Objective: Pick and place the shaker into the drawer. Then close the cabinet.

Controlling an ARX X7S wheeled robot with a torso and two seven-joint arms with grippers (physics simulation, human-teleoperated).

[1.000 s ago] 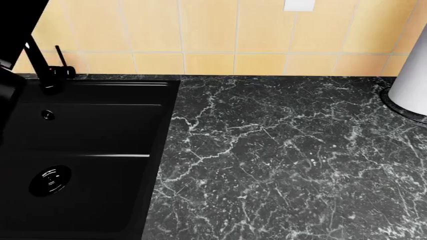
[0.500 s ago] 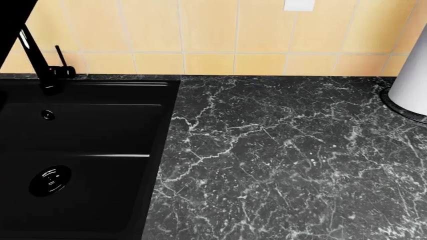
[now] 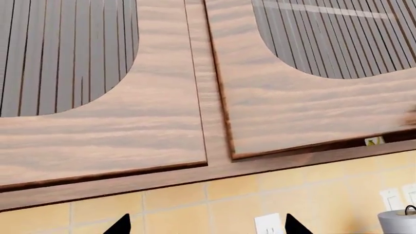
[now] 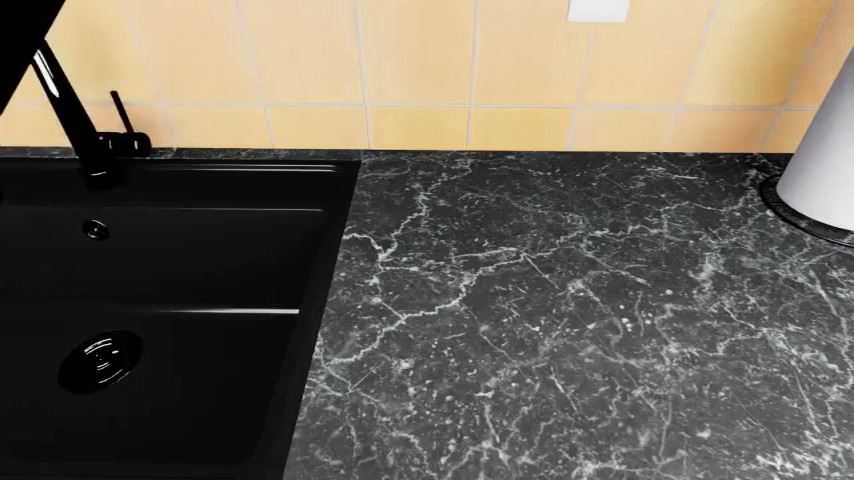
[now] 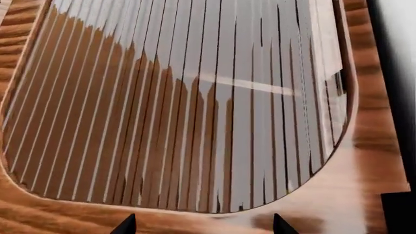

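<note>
Head view: the dark arm mass seen at the sink (image 4: 160, 320) edge a second ago has drawn back to the upper left, both jaws are raised wide apart toward wall cabinets (image 3: 162, 122), and neither shaker nor drawer is shown.

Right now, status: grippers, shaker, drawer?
Left gripper and right gripper both open and empty, facing the upper cabinet doors. Shaker and drawer not in view. Head view shows the sink and counter.

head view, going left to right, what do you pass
faucet → black sink → dark marble countertop → tall white cylinder on a black ring base, cut off by the right edge
</note>
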